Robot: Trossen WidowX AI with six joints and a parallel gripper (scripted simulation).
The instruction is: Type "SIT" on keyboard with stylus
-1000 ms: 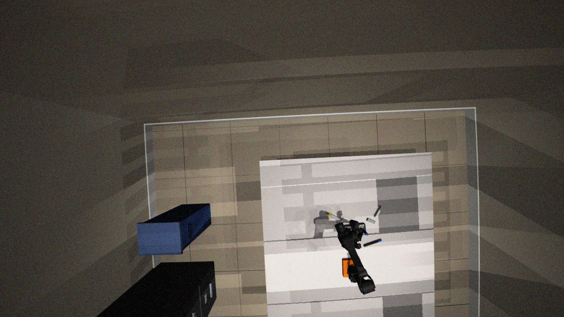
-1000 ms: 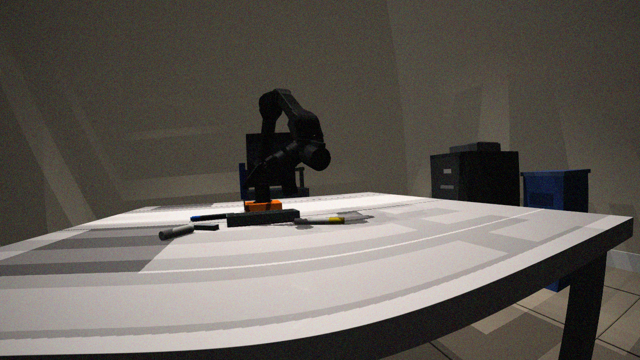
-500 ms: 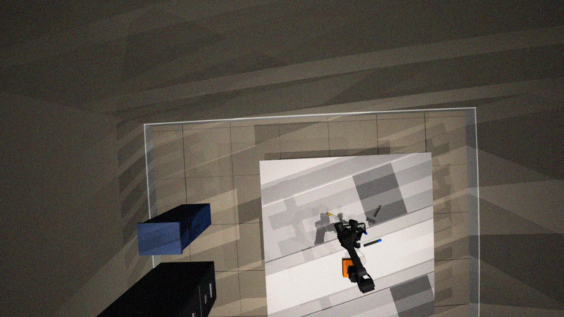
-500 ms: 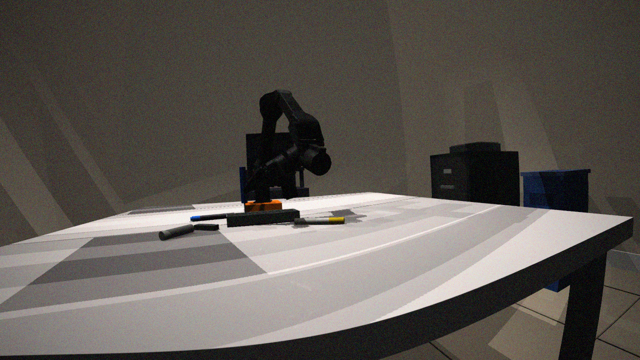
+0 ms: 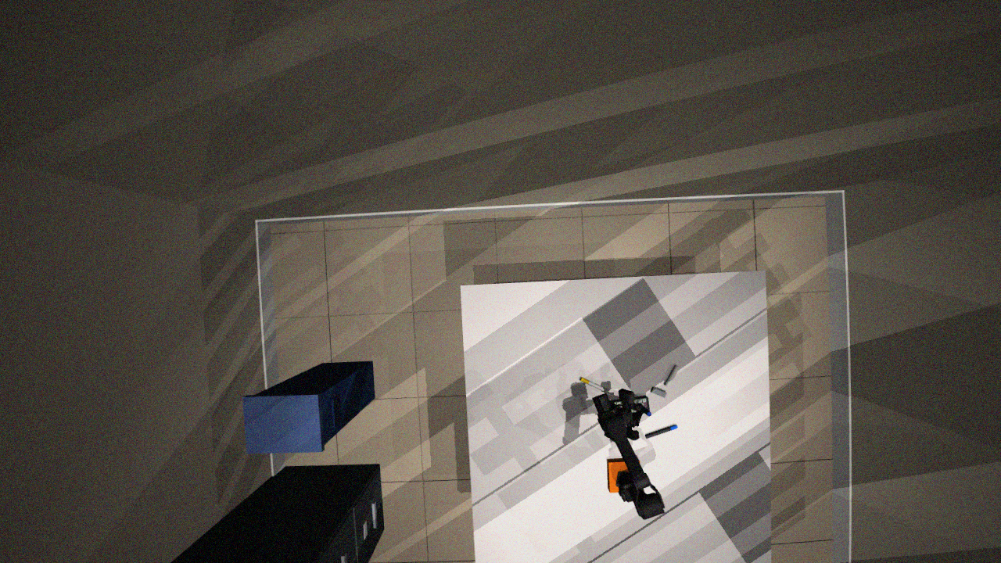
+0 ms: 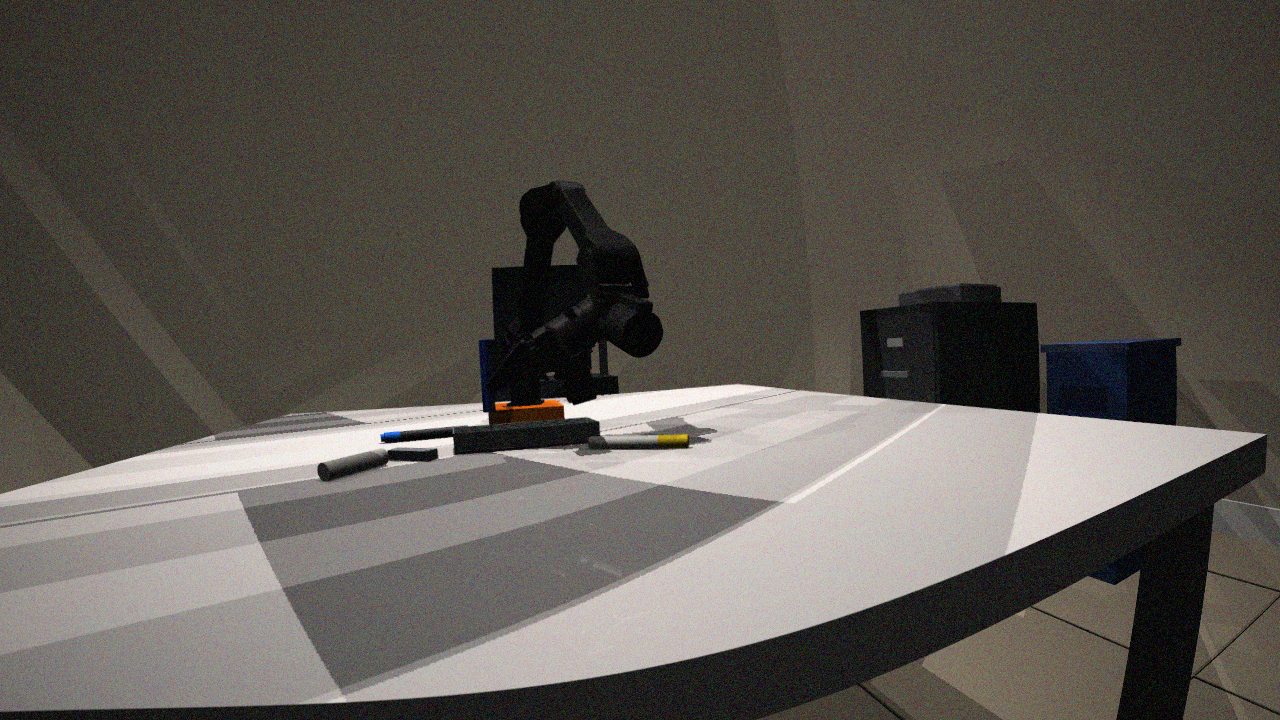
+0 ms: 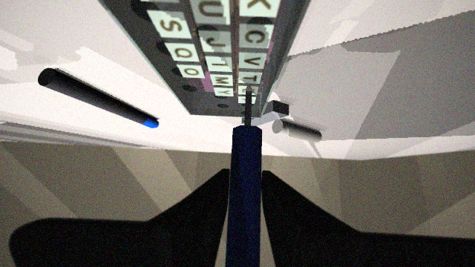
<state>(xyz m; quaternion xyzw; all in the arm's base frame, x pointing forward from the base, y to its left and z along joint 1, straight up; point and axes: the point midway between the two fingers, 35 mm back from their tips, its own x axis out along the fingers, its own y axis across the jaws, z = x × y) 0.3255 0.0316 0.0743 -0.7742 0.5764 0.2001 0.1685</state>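
My gripper is shut on a dark blue stylus, which points away from the wrist camera. Its thin dark tip overlaps the E key, just beside the T key, in the wrist view; I cannot tell whether it touches. The dark keyboard lies on the desk, partly under the arm in the top view. The I key and the S key are further up in the wrist view. Key depth cannot be told.
A blue-tipped black pen lies beside the keyboard. A grey cylinder and a small dark block lie off its end. A yellow-ended marker lies off the other. An orange block is at the arm's base.
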